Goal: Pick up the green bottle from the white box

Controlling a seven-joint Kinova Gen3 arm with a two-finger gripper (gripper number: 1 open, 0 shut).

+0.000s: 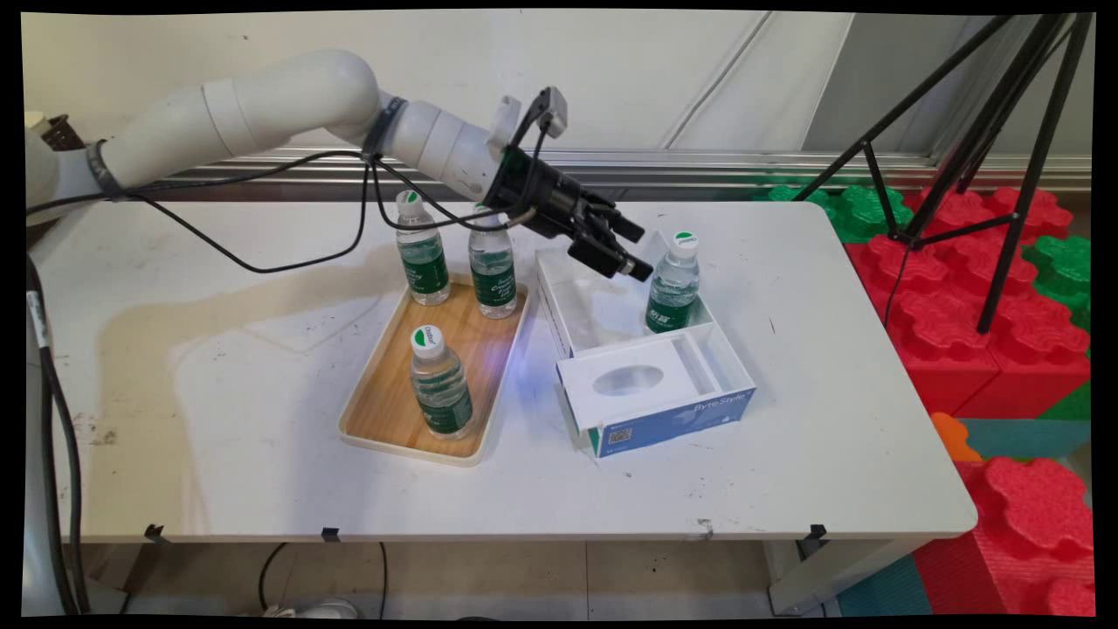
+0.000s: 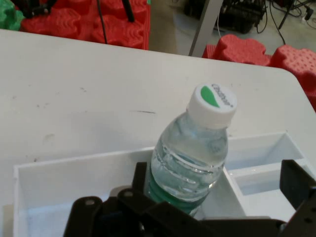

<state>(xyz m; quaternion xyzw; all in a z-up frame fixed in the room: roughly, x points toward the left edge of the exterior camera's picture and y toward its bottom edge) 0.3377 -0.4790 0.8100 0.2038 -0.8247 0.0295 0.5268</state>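
While poised above the white box (image 1: 646, 367): black gripper (image 1: 631, 253), fingers spread wide, holding nothing, just beside water bottle (image 1: 673, 284) standing upright in box's far compartment. Wooden tray (image 1: 384, 411) left of box, three bottles upright on it.

Hand view: bottle (image 2: 192, 153) upright inside box (image 2: 74, 173), between parted fingers (image 2: 296, 182).

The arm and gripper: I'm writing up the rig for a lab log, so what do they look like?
The arm is glossy white, built of rounded tubular links with grey seams. Thin black cables hang from it in loops. A small white-and-black unit sits atop the wrist. The gripper is all black, with a cylindrical base, an exposed linkage and two blocky fingers.
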